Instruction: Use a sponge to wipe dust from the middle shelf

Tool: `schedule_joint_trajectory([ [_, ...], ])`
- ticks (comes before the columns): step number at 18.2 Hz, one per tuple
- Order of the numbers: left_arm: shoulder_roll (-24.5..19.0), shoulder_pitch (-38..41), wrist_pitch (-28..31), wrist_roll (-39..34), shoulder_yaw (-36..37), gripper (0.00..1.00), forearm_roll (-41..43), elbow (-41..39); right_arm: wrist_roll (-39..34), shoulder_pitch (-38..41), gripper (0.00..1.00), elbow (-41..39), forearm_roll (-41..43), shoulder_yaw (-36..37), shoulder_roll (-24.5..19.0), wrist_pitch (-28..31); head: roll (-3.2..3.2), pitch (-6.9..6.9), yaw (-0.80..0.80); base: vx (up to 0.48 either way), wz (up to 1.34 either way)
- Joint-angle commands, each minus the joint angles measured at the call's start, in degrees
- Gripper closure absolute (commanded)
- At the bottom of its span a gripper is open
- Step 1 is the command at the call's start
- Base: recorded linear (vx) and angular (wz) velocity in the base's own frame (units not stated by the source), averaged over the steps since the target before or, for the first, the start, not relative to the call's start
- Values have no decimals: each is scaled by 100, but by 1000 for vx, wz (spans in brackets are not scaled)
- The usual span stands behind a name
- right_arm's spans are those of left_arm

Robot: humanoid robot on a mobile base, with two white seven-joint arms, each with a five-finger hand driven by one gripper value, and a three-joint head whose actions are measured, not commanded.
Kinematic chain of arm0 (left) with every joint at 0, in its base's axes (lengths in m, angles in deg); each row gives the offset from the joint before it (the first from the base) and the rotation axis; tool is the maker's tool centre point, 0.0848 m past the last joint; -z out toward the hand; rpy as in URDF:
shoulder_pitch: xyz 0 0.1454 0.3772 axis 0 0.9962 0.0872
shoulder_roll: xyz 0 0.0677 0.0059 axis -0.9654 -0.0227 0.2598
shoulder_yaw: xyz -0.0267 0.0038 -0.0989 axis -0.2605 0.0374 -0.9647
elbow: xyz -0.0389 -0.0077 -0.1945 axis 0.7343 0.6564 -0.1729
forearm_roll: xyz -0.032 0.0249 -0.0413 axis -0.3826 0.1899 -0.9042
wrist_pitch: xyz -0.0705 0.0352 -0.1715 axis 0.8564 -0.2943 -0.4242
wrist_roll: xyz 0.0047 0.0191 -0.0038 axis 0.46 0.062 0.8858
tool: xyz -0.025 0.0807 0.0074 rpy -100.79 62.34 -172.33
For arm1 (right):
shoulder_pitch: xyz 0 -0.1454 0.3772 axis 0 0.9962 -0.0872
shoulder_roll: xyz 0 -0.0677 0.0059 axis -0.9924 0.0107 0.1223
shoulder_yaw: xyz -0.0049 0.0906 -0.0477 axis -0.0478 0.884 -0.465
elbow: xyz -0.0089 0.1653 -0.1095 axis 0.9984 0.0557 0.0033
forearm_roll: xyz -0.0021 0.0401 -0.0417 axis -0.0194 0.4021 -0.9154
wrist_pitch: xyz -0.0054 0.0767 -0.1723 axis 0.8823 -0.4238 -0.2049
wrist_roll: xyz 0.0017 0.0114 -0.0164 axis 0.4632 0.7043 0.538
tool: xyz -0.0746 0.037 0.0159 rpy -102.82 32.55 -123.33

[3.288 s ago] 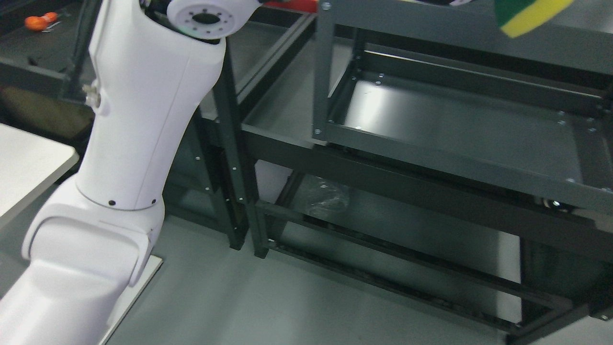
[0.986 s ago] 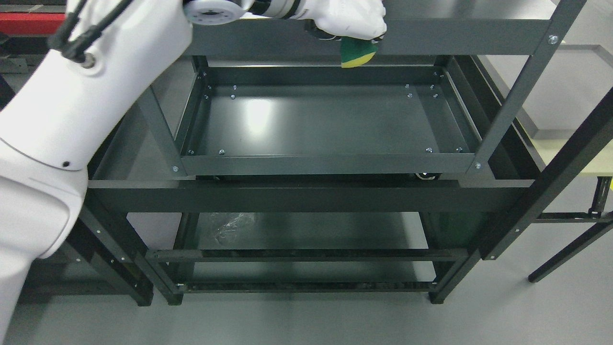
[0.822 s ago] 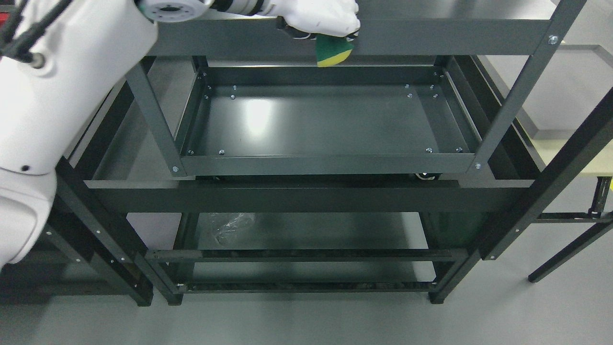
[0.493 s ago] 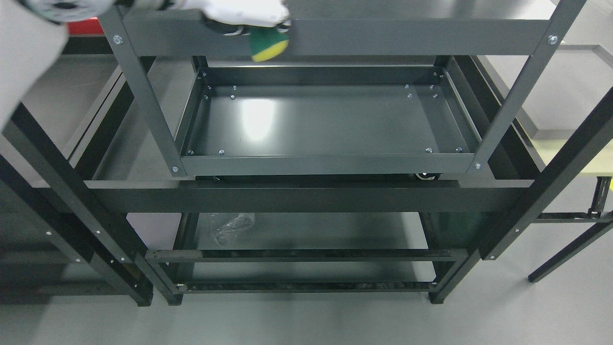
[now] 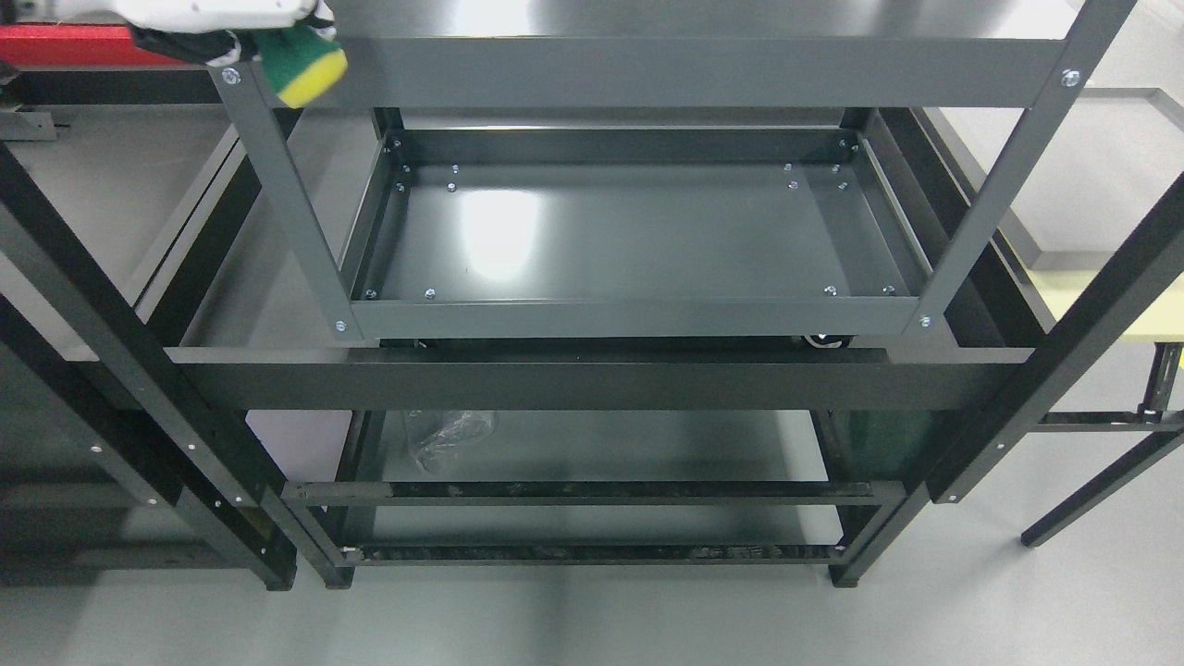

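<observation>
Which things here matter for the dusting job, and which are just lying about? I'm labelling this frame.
For the job:
- sponge
- left hand holding it
- middle shelf

Lying about:
- clear plastic wrap on the lower shelf
- pale table, right edge

1 sponge point(image 5: 301, 63); 1 robot hand point(image 5: 208, 20); 1 grey shelf rack point(image 5: 638, 319); 1 crumpled clear plastic wrap point(image 5: 450, 435); 1 red item point(image 5: 69, 44).

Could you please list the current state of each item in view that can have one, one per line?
Green-and-yellow sponge: gripped, at the top shelf's front left corner, above the middle shelf.
Left hand: shut on the sponge, at the upper left edge.
Dark grey metal middle shelf tray: bare, untouched by the sponge.
Crumpled clear plastic bag: lying on the bottom shelf.
</observation>
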Motion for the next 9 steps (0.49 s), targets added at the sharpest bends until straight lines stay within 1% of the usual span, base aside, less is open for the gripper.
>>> schedule_joint_trajectory([
  [1, 772, -438, 4, -23, -1078, 99, -566, -192, -2, 0, 0, -100, 0, 0, 100, 420, 0, 0, 0, 0, 0],
  [4, 1872, -1062, 4, -23, -1009, 100, -488, -69, -2, 0, 0, -100, 0, 0, 100, 420, 0, 0, 0, 0, 0],
  [5, 2346, -1247, 4, -23, -982, 100, -296, 106, 6, 0, 0, -100, 0, 0, 100, 420, 0, 0, 0, 0, 0],
  [8, 3884, -1984, 4, -31, -938, 100, 512, 1027, -2, 0, 0, -100, 0, 0, 100, 420, 0, 0, 0, 0, 0],
  [9, 4254, -2152, 4, -40, -938, 100, 698, 1326, -2, 0, 0, -100, 0, 0, 100, 420, 0, 0, 0, 0, 0],
])
